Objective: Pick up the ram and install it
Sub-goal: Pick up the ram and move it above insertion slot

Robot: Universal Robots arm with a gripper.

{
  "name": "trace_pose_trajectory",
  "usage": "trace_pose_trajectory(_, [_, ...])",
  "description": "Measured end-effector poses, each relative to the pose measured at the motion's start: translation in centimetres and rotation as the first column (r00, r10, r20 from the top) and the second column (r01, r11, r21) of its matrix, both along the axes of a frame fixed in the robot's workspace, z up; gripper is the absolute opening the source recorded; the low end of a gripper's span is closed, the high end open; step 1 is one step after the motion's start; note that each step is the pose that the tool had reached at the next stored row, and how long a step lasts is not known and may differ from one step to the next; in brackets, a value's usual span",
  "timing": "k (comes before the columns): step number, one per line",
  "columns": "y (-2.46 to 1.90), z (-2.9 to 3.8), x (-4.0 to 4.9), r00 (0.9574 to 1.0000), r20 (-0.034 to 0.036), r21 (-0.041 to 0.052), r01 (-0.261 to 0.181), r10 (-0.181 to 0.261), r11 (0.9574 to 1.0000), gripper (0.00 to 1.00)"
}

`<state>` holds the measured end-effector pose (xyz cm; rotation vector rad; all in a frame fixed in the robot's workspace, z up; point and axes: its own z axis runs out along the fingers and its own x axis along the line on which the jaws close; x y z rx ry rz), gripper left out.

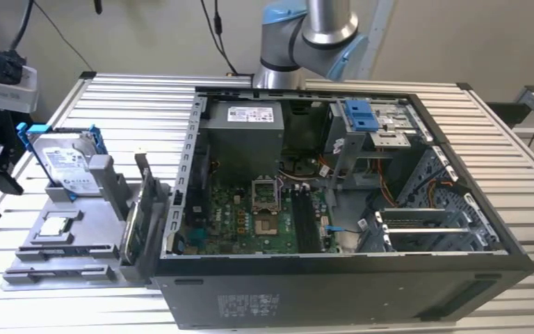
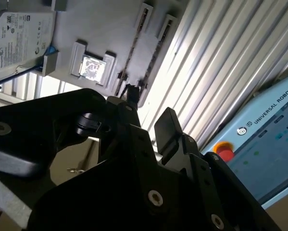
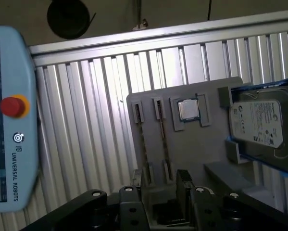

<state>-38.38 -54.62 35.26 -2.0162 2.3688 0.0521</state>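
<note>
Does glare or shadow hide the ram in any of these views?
Second wrist view: glare whitens the table slats beside the ram; the claw is a dark silhouette. First wrist view: even light, ram clear. Exterior view: the case is dim inside.

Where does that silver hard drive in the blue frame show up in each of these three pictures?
Exterior view: the hard drive stands in the grey tray at the exterior view's left, beside the computer case.
First wrist view: the hard drive lies at the tray's end, past the square chip.
Second wrist view: the hard drive lies past the chip.
Shared landmark: the square chip.
</note>
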Motion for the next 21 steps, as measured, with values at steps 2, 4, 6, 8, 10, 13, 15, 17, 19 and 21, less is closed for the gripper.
trace_pose_trajectory(2, [0.00,-0.21,0.00,1.0000,-0.0007,0.0000,-0.005,0.005,1.0000,0.42])
trace_pose_trajectory(4, [0.00,-0.40,0.01,0.9999,-0.0037,-0.0004,-0.011,0.011,0.9999,0.42])
trace_pose_trajectory(6, [0.00,-0.60,0.00,0.9998,-0.0076,-0.0008,-0.016,0.016,0.9999,0.42])
trace_pose_trajectory(8, [0.00,-0.84,0.00,0.9997,-0.0105,-0.0008,-0.023,0.023,0.9997,0.42])
trace_pose_trajectory(10, [0.00,-1.07,0.00,0.9995,-0.0109,-0.0008,-0.029,0.029,0.9996,0.42])
trace_pose_trajectory(13, [0.00,-1.29,0.00,0.9993,-0.0111,-0.0009,-0.036,0.036,0.9993,0.42])
trace_pose_trajectory(15, [0.00,-1.46,0.00,0.9991,-0.0110,-0.0009,-0.040,0.040,0.9992,0.42])
trace_pose_trajectory(17, [0.00,-1.65,0.00,0.9990,-0.0109,-0.0008,-0.044,0.044,0.9990,0.42])
trace_pose_trajectory(19, [0.00,-1.79,0.00,0.9989,-0.0111,-0.0010,-0.046,0.046,0.9989,0.42])
trace_pose_trajectory(21, [0.00,-1.94,0.00,0.9988,-0.0109,-0.0008,-0.048,0.048,0.9989,0.42])
